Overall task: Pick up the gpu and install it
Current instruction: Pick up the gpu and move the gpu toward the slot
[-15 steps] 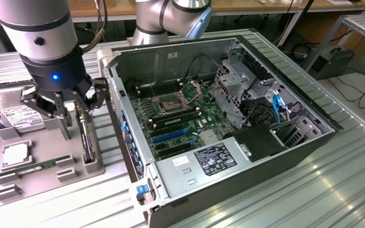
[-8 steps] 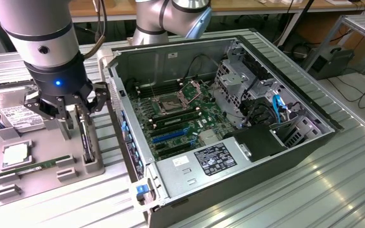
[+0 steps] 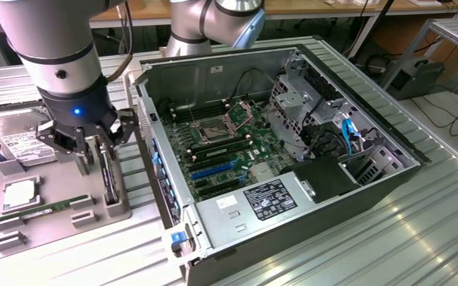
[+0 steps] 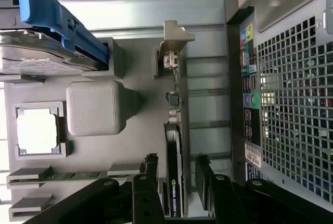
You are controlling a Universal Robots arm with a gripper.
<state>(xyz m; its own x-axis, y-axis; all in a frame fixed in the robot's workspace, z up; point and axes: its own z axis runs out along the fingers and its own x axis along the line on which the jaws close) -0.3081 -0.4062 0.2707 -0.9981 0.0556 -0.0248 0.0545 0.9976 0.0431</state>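
End effector: fingers apart, one on each side of the gpu, a gap showing on both sides.
Gpu: upright on edge in a slot of the grey holder tray.
Same tray: hard drive, RAM stick.
Open computer case: just beside the tray, on the bench.

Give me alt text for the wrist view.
The end effector, fingers open, straddles the gpu standing on edge in a gray tray. The tray also holds a hard drive, a processor and a RAM stick; the perforated panel of a computer case sits alongside.
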